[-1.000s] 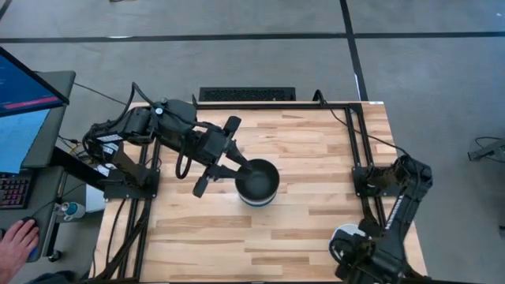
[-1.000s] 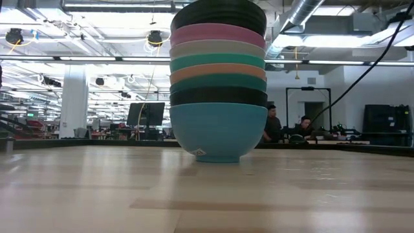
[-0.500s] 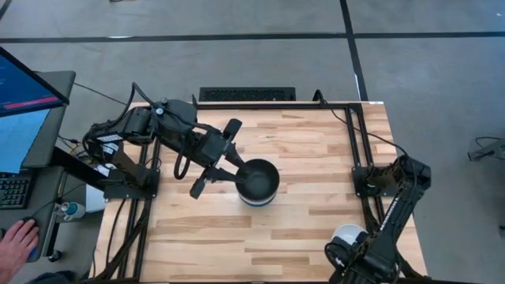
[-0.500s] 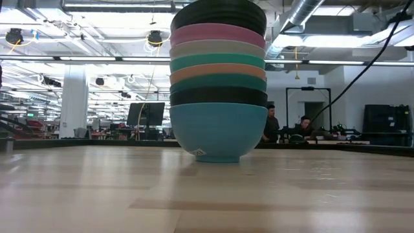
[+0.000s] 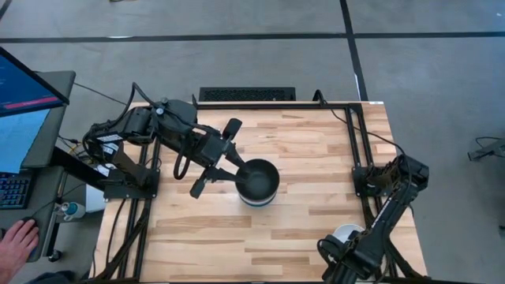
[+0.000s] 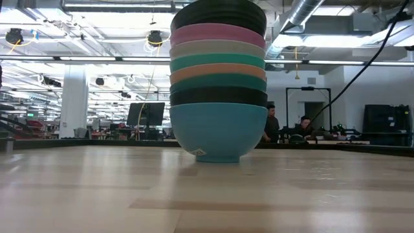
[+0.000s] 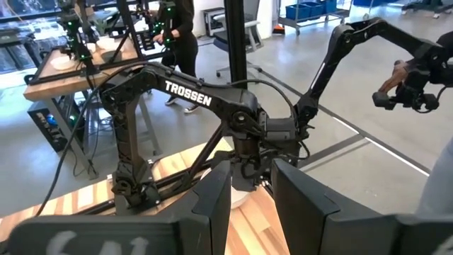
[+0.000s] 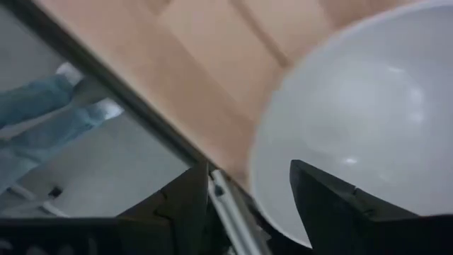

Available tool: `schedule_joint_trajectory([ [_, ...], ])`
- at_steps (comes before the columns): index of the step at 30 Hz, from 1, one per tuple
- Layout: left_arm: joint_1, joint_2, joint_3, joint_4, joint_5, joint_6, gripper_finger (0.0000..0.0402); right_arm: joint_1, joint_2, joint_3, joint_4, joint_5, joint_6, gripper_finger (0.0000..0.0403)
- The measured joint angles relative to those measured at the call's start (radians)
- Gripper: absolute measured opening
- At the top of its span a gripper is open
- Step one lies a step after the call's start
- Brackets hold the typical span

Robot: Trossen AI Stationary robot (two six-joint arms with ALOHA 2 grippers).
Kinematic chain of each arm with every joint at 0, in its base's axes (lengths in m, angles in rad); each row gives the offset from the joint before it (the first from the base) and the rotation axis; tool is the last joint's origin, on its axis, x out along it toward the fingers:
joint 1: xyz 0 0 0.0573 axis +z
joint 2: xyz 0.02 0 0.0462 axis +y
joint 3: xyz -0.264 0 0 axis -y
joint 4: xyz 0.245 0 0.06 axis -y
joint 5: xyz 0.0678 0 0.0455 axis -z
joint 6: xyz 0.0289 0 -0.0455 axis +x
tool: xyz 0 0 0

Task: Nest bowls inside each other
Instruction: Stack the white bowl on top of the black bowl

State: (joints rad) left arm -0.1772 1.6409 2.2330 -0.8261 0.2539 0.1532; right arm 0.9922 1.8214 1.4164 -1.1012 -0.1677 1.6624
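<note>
A stack of several nested bowls (image 6: 218, 84) stands at the table's middle on the foot of its light blue bottom bowl; black, teal, orange, grey-white and pink rims show above it, and a black bowl (image 5: 258, 180) sits on top. My left gripper (image 7: 251, 191) is open, just left of the stack (image 5: 229, 166) and higher than the low view reaches. A single white bowl (image 5: 347, 233) sits at the near right corner. My right gripper (image 8: 249, 170) is open astride its rim, mostly hidden under its own arm in the high view. My right gripper comes down from above over the white bowl's rim (image 8: 256, 159), one finger (image 8: 333, 198) over the hollow and the other (image 8: 187, 202) outside it. Whether either finger touches the rim I cannot tell. The bowl stays on the table.
The white bowl lies close to the table's near edge (image 8: 134, 106), with floor and a person's legs beyond it. Black frame rails (image 5: 359, 134) run along the right and far sides. Bare wood (image 5: 308, 150) lies between stack and right arm. A hand (image 5: 17, 237) rests beside the table at left.
My right arm has swung toward the table's near edge and a little to the left, its gripper staying over the white bowl. The white bowl and the stack have stayed where they were.
</note>
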Motion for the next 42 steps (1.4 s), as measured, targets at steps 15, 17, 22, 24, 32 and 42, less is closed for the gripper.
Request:
schedule_joint_trajectory([
  [15,0.0,0.0,0.0,0.003,-0.01,0.0,0.0096,-0.006,0.0,-0.129,0.071,0.012,0.013,0.0221],
  [17,0.0,0.0,0.0,0.003,-0.019,0.0,0.0096,-0.006,0.0,-0.133,0.08,0.012,0.012,0.0221],
  [22,0.001,0.0,0.0,0.006,-0.032,0.001,0.0096,-0.006,0.0,-0.133,0.082,0.012,0.005,0.0187],
  [24,0.002,0.0,0.0,0.006,-0.032,0.001,0.0096,-0.008,0.0,-0.133,0.079,0.017,0.005,0.0151],
  [32,0.002,0.0,0.0,0.01,-0.033,0.001,0.0096,-0.024,-0.002,-0.131,0.067,0.121,-0.017,0.0018],
  [42,0.002,0.0,0.001,0.01,-0.034,-0.013,0.0096,-0.142,-0.003,0.023,-0.197,0.127,-0.193,0.001],
])
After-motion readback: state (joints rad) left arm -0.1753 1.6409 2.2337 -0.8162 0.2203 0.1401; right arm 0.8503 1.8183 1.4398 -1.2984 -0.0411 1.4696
